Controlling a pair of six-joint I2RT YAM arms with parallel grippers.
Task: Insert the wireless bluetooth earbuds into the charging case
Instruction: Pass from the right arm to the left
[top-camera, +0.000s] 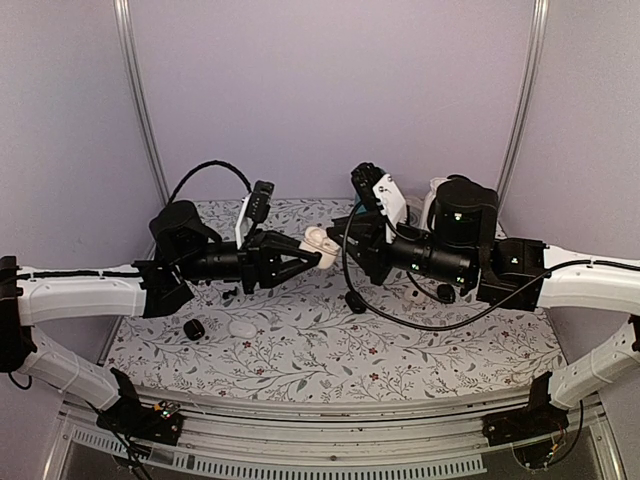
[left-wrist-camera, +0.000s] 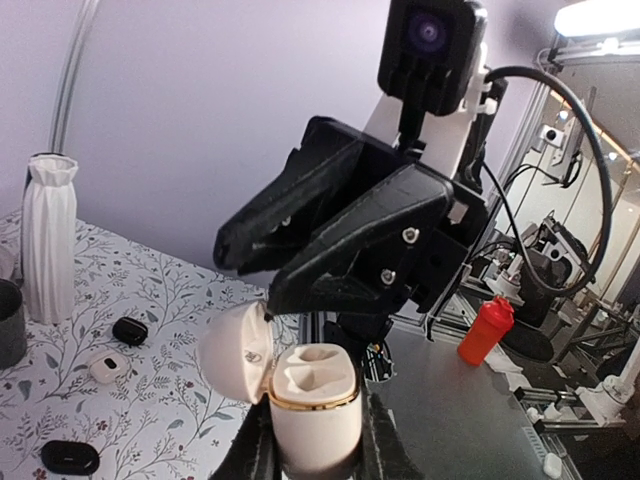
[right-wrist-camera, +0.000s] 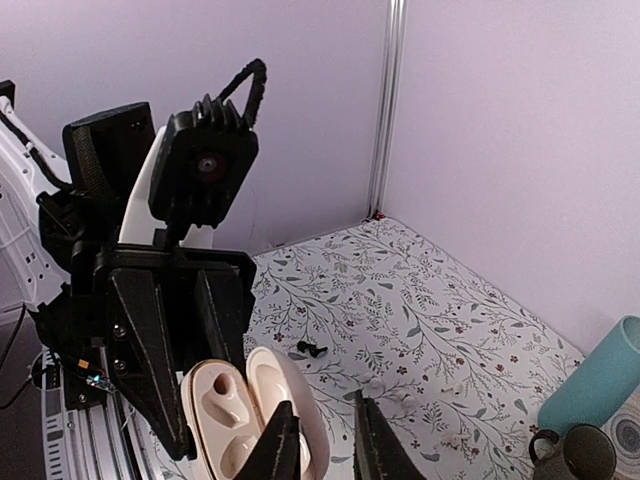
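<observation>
My left gripper (left-wrist-camera: 318, 445) is shut on a cream charging case (left-wrist-camera: 315, 400) and holds it upright above the table. Its lid (left-wrist-camera: 235, 350) is swung open, and both moulded wells look empty. My right gripper (left-wrist-camera: 250, 280) faces it from the other side, slightly open, with one fingertip (left-wrist-camera: 270, 305) at the lid's upper edge. In the right wrist view the lid (right-wrist-camera: 300, 400) sits beside and partly between my right gripper's (right-wrist-camera: 325, 445) fingers. The tiny black earbuds (right-wrist-camera: 310, 348) lie on the floral cloth below, also visible from above (top-camera: 230, 292).
A white vase (left-wrist-camera: 48, 235), a dark cup (left-wrist-camera: 8, 325), two black cases (left-wrist-camera: 129, 330) (left-wrist-camera: 70, 457) and a small white case (left-wrist-camera: 108, 367) stand on the table. Small white buds (right-wrist-camera: 405, 397) lie near a teal cup (right-wrist-camera: 600, 385) and a dark mug (right-wrist-camera: 575, 455).
</observation>
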